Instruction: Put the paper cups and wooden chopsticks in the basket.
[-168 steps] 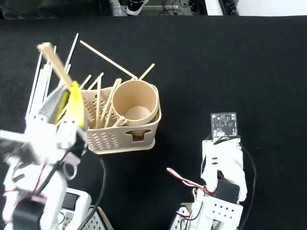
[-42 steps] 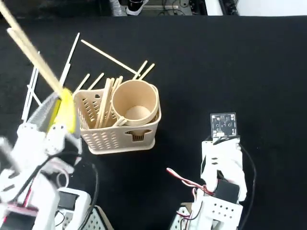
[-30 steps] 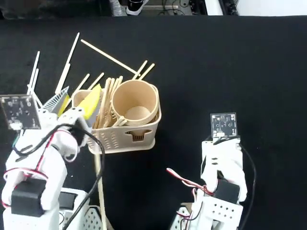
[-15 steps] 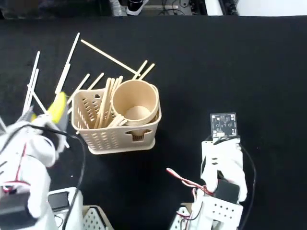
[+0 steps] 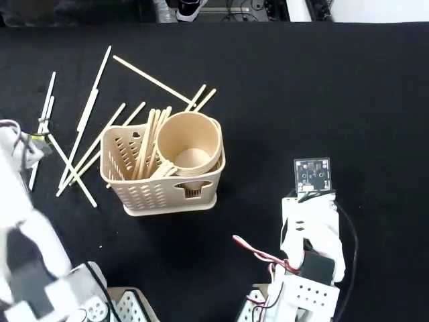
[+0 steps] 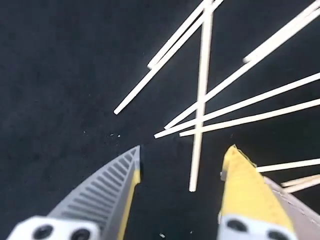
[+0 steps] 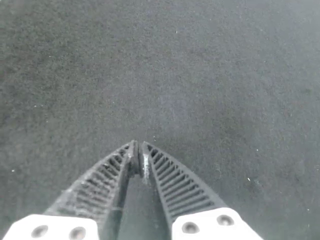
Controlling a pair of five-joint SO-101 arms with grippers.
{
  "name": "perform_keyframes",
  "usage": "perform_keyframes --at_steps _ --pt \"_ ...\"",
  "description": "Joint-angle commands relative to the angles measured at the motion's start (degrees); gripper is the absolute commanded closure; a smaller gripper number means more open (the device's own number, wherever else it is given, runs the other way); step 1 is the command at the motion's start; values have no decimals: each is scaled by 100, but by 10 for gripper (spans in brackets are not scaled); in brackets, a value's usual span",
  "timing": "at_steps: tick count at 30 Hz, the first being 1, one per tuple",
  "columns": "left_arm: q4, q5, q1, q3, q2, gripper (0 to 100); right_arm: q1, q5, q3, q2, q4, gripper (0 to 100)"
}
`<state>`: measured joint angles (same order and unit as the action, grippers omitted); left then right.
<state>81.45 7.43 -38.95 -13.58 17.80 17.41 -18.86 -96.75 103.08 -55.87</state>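
Left gripper [image 6: 186, 150]: we've got the jaws spread wide with nothing held, hanging low over the sticks scattered off the basket's end, the end away from the right arm.
Stick below it [image 6: 201, 100]: one chopstick lies across several others and its end sits between the two fingers [image 6: 240, 180], touching neither that we can see.
Right gripper [image 7: 138, 147]: the tips are pressed together on nothing, over bare black cloth, well apart from the basket on its cup side.
Basket [image 5: 164, 191]: we see it upright on the black table [image 5: 322, 87], between the two arms and nearer the left one.
Paper cups [image 5: 191, 141]: they're nested, upright and already inside the basket, in the half toward the right arm.
Chopsticks in basket [image 5: 149, 141]: a bundle leans in the other half, just beside the cups, with the tips poking over the far rim.
Loose chopsticks [image 5: 80, 134]: we count a good handful fanned on the cloth beside the basket's left-arm end.
Far sticks [image 5: 151, 79]: one long stick lies slantwise behind the basket, with two short ends showing at the far rim by the cups.
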Motion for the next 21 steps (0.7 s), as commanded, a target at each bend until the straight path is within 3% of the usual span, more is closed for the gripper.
perform_keyframes --at_steps 1,15,17,20,21 --pt "18 -123 -92 1015 -1565 736 -62 -44 13 251 -18 985" --pt "-26 -88 541 2923 -5055 746 -62 -44 13 251 -18 985" --pt "-26 -88 541 3064 -5213 805 -62 -44 13 251 -18 985" --pt "18 -88 505 3152 -5213 971 -70 -44 13 251 -18 985" --pt "26 -88 497 3125 -5169 975 -70 -44 13 251 -18 985"
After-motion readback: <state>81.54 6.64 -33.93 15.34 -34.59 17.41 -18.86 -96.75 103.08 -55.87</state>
